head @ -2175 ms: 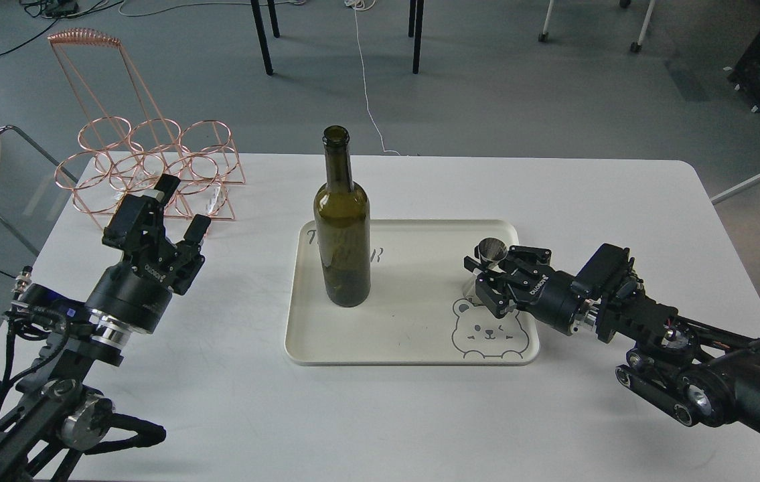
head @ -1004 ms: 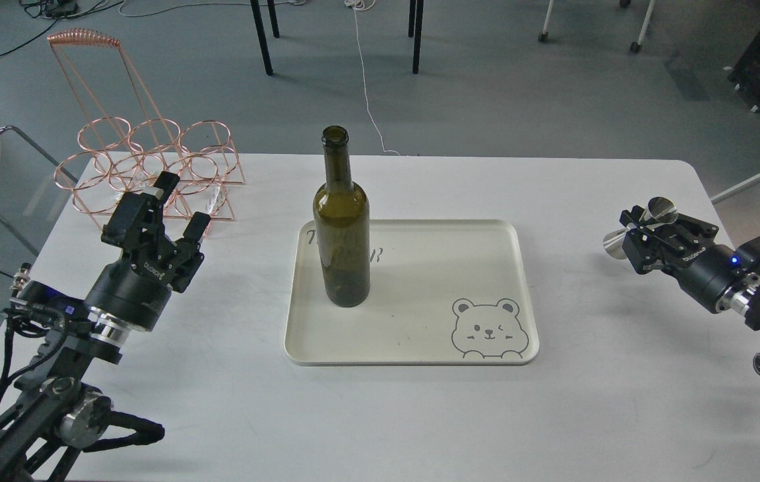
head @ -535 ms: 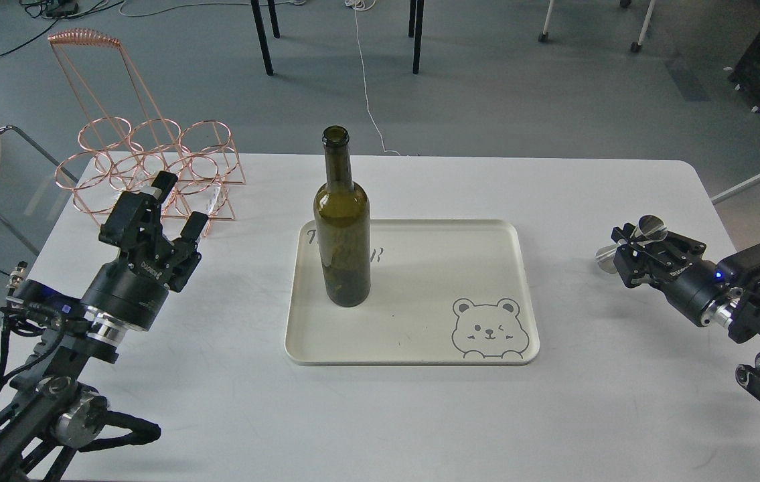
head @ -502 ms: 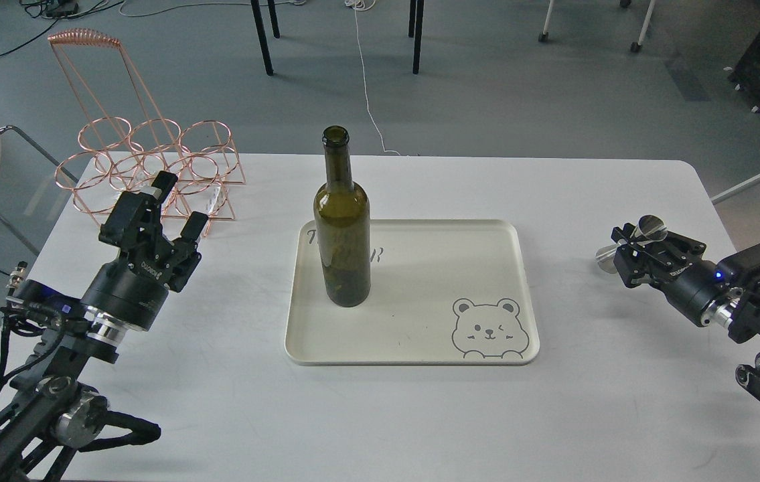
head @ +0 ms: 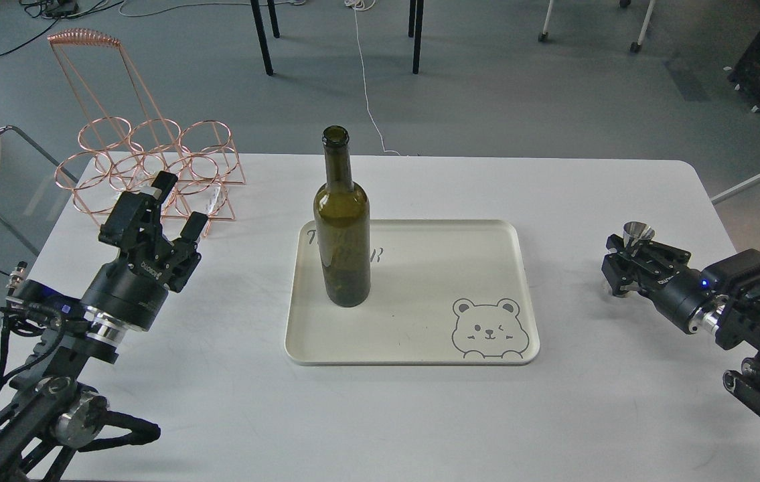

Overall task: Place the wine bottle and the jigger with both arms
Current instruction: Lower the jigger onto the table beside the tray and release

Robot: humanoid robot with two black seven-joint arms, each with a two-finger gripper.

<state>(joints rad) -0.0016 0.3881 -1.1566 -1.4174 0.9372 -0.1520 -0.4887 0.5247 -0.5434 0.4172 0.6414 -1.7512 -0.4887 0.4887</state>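
Near the table's right edge, the right gripper point(head: 623, 266) clamps the upright jigger point(head: 637, 235) – apparently setting it down. The bottle point(head: 342, 227) stands on the tray point(head: 420, 348) mid-table; the left gripper point(head: 175, 204) waits, jaws apart.

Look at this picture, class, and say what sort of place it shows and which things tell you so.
Probably a robotics lab or office workroom, not a bar: cables trail over a grey floor, wheeled chair legs stand behind, and a plain white table holds a staged wine bottle on a bear-print tray.
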